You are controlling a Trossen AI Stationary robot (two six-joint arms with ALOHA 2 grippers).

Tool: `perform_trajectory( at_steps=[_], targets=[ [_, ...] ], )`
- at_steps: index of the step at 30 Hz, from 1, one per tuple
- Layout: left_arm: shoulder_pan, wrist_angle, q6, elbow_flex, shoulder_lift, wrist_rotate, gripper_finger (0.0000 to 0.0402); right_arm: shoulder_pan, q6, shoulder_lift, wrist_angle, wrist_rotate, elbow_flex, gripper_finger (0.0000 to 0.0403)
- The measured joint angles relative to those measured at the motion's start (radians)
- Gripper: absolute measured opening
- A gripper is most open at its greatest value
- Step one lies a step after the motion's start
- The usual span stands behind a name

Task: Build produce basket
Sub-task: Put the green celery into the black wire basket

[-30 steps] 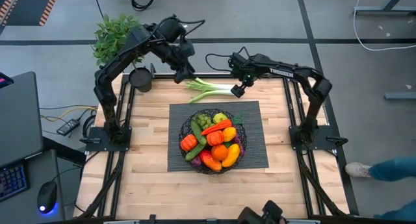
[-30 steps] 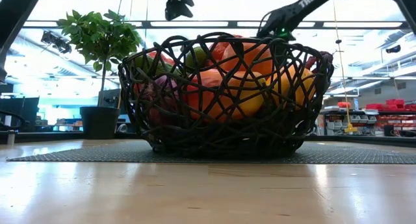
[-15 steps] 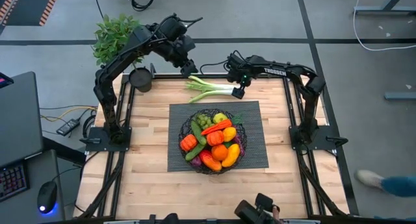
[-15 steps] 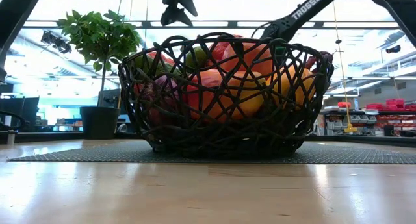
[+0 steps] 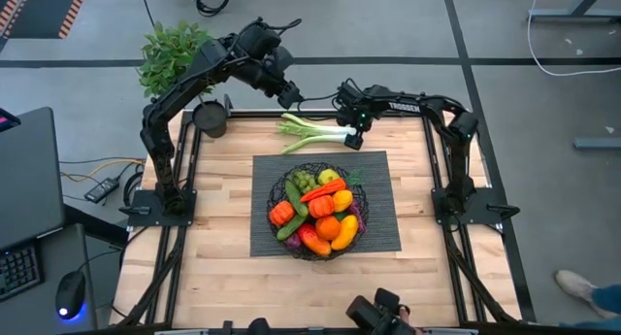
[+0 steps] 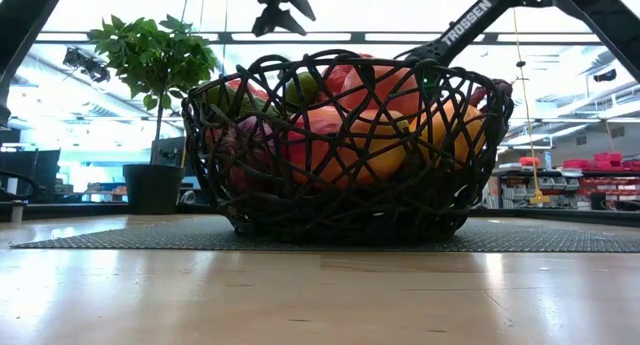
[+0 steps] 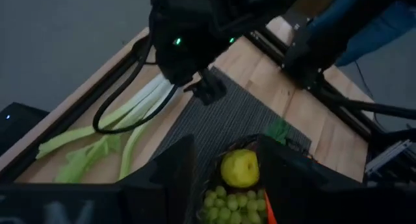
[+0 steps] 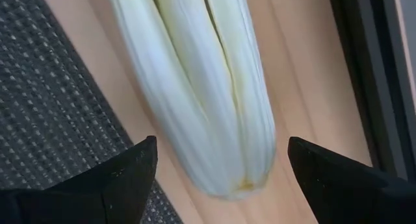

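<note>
Leek (image 5: pixel 312 132) lies flat on the wooden table (image 5: pixel 218 257) at the far edge, just past the dark mat (image 5: pixel 383 233), and it is not in the basket (image 5: pixel 289 246) yet. Its white end points to the right arm's side and its green leaves point to the left arm's side. The right gripper (image 5: pixel 353 138) is down low at the white end, with its two fingers (image 8: pixel 117 178) spread wide, one on each side of the leek (image 8: pixel 201 87), not squeezing it. The left gripper (image 5: pixel 290 97) is up in the air above the leafy end, its fingers apart and holding nothing. The basket sits in the middle of the mat, full of fruit and veggies: an orange (image 5: pixel 327 227), a lemon (image 7: pixel 240 169), green grapes (image 7: pixel 227 204) and more. A potted plant (image 5: pixel 175 53) stands at the far left corner of the table
</note>
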Motion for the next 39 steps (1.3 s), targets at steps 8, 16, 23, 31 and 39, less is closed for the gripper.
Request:
perform_trajectory(
  at_steps=[8,16,23,31,39],
  targets=[
    [-0.003,0.018,-0.030,0.000,0.000,0.000,0.0172,0.007,-0.005,0.036,0.020,-0.012,0.000,0.0348],
    [-0.013,0.019,-0.044,0.000,0.000,0.000,0.0172,0.007,-0.011,0.045,0.033,-0.012,0.000,0.0347],
    [-0.023,0.018,-0.040,0.000,0.000,0.001,0.0172,0.023,-0.007,0.045,0.012,-0.010,0.000,0.0274],
    [-0.024,0.015,-0.038,0.000,0.000,0.001,0.0172,0.044,0.007,0.043,0.013,-0.002,0.000,0.0139],
    [-0.024,-0.038,-0.005,0.000,0.000,0.001,0.0172,0.042,0.111,-0.054,-0.137,0.003,0.000,0.0140]
  ],
)
